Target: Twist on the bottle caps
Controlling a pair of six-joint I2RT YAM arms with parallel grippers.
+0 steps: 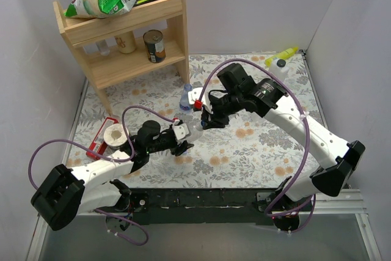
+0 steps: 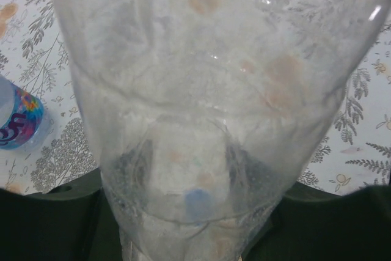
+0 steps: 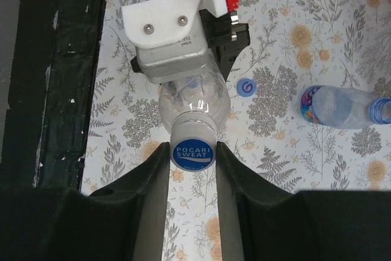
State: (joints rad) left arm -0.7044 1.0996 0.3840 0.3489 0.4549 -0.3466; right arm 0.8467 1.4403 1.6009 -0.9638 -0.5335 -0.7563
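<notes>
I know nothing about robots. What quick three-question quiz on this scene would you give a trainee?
1. Multiple choice: what is the left gripper clamped on? A) a mug B) a clear bottle C) a spoon
2. True or false: a loose blue cap lies on the table near that bottle.
3. Fill in: the POCARI SWEAT cap on the bottle's neck sits between the right gripper's two ____.

Key: 1 B; 2 true; 3 fingers
</notes>
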